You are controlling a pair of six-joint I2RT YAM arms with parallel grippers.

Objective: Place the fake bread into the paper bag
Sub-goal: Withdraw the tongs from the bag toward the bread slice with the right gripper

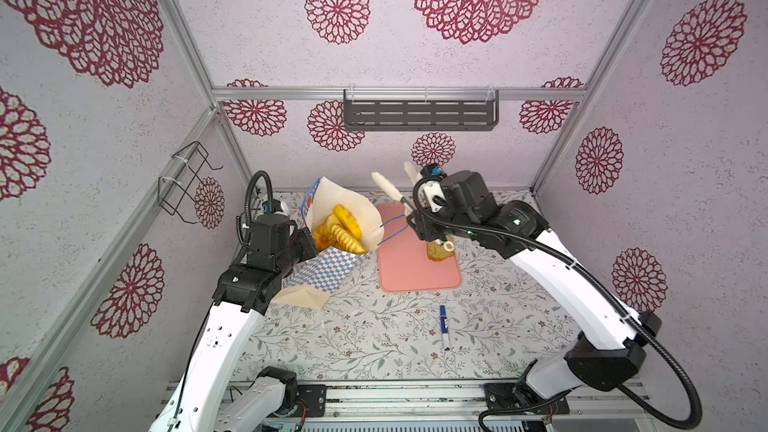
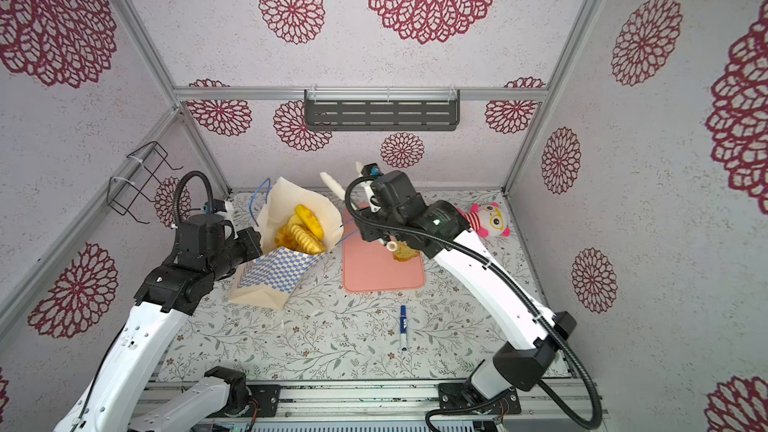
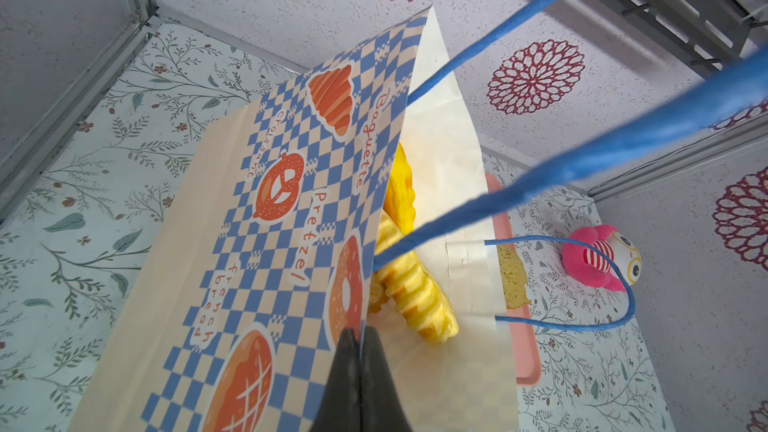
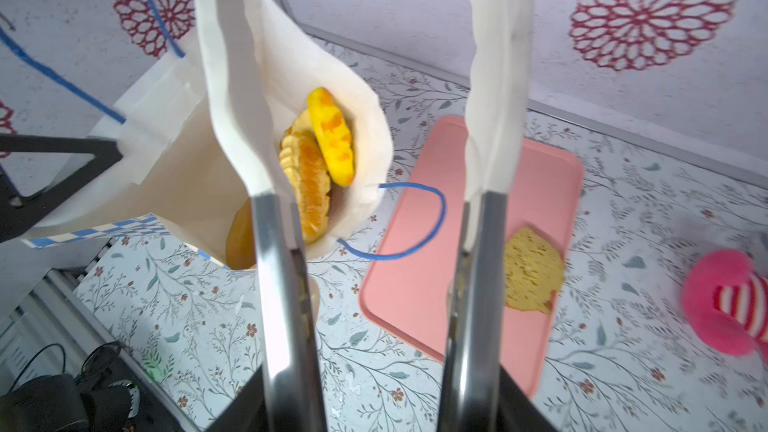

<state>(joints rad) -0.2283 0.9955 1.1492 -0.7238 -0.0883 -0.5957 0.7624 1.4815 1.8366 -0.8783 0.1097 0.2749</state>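
Floral-print tabletop [image 1: 374,347], enclosed by pale walls with red rosette patterns. All positions are taken from the pink tray [image 1: 407,272].

Findings:
- Paper bag [image 1: 328,268]: stands just to the left of the tray and leans, with its open mouth turned toward the tray. One blue cord handle [image 1: 395,228] hangs over the tray's left edge.
- Left gripper [image 3: 360,338]: on the side of the bag away from the tray, closed on the bag's checked rim and holding the mouth open.
- Bread in the bag [image 1: 343,226]: several yellow pieces are visible inside the mouth, including a ridged loaf.
- Loose bread [image 1: 438,253]: one golden wedge lies flat on the right half of the tray, not yet bagged. It is a squat piece with no clear long axis.
- Right gripper [image 1: 392,172]: raised above the tray's far edge, fingers spread and empty, pointing toward the rear wall.
- Plush toy [image 2: 490,220] to the right of the tray and a pen [image 1: 444,326] in front of it: not part of the job.

Assessment: the wedge lies below and behind the right fingertips, under that arm's wrist. The right arm is nearer and free, while the left is occupied. The gripper would probably have to draw back and tilt down to reach it.
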